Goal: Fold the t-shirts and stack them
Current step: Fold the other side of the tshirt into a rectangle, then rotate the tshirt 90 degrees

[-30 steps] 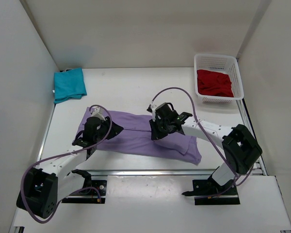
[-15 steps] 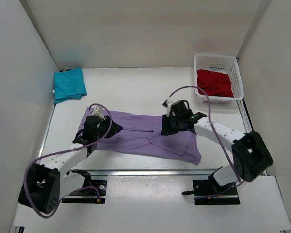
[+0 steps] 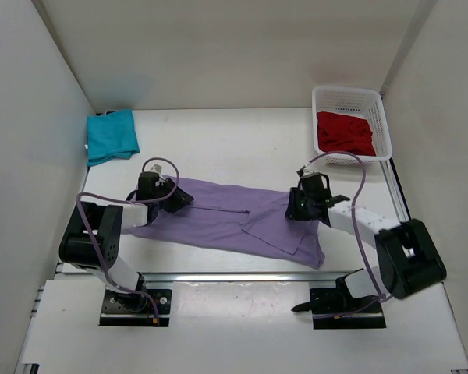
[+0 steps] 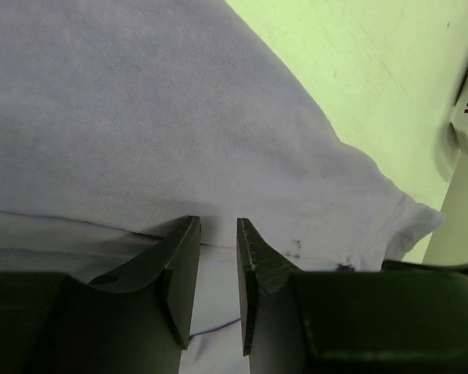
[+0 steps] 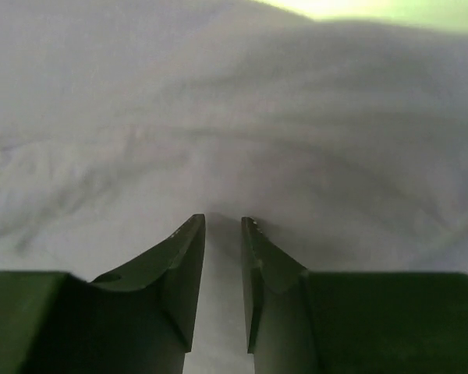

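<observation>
Pale lavender cloth t-shirt lay spread mid-table, soft, limp and light; I judged it would sag unless pinched at hems or corners. My left gripper stood slightly parted at its left end, my right gripper likewise at its right end; neither clearly pinched cloth. Folded teal t-shirt sat far-left, red t-shirt in the white lattice plastic basket. Bare table lay beyond.

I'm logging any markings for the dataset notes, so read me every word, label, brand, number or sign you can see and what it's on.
None readable. The lavender t-shirt, teal t-shirt, red t-shirt, white basket and table show no print or label in any view. Both arms are plain too; nothing on them resolves as text.
</observation>
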`<state>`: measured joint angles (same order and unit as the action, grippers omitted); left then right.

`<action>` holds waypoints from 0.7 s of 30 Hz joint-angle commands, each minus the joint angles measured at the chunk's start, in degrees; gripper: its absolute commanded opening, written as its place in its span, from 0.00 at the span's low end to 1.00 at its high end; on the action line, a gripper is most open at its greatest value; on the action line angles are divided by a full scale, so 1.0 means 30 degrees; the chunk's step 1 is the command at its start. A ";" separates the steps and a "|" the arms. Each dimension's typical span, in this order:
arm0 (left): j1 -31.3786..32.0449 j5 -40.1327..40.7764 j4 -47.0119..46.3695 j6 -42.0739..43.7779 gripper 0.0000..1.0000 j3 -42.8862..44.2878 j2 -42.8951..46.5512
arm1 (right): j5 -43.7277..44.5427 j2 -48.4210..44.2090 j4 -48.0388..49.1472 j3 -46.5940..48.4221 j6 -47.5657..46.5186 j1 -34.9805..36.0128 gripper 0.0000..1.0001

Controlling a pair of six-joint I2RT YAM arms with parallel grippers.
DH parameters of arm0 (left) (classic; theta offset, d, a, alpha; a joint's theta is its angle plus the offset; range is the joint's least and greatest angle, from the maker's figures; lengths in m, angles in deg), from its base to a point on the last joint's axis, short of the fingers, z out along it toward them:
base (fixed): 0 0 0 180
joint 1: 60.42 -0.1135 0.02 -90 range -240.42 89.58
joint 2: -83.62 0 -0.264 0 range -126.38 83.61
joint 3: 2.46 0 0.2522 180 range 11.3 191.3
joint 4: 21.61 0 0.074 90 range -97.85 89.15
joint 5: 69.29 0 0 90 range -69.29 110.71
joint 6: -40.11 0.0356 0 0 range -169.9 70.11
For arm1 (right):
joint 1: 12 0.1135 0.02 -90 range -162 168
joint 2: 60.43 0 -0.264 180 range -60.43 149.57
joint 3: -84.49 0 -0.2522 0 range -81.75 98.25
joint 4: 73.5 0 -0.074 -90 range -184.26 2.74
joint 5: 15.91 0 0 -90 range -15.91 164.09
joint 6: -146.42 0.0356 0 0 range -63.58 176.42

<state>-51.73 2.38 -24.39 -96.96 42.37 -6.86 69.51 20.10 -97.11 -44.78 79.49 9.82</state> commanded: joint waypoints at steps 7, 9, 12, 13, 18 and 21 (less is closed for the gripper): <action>-0.1602 -0.1885 -0.3274 -0.1856 0.36 -0.1359 -0.0601 | -0.1135 -0.4147 0.2489 -0.3538 0.1599 -0.2701 0.26; -0.2596 -0.2386 -0.3803 -0.2296 0.36 -0.2061 -0.0632 | -0.0761 -0.2504 0.2142 -0.2513 0.1246 -0.2325 0.23; -0.4763 -0.2825 -0.4770 -0.3205 0.35 -0.3323 0.0038 | -0.0786 0.0629 0.2256 -0.0668 0.0835 -0.1094 0.17; -0.5380 -0.2798 -0.5091 -0.3555 0.35 -0.4050 0.0709 | -0.1020 0.1942 0.2083 0.0381 0.0690 -0.0832 0.15; -0.5945 -0.1920 -0.3340 -0.3122 0.36 -0.5493 0.5599 | -0.1576 0.9057 0.0005 0.7294 -0.0160 -0.0155 0.12; -0.3371 0.0829 0.0261 -0.0989 0.42 -0.4209 0.9635 | -0.2454 1.4207 -0.2220 1.4757 -0.0510 -0.0214 0.12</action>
<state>-66.92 -0.76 -30.24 -105.27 26.24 12.46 63.92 50.13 -98.24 -13.59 80.39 9.06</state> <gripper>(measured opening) 0.407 0.118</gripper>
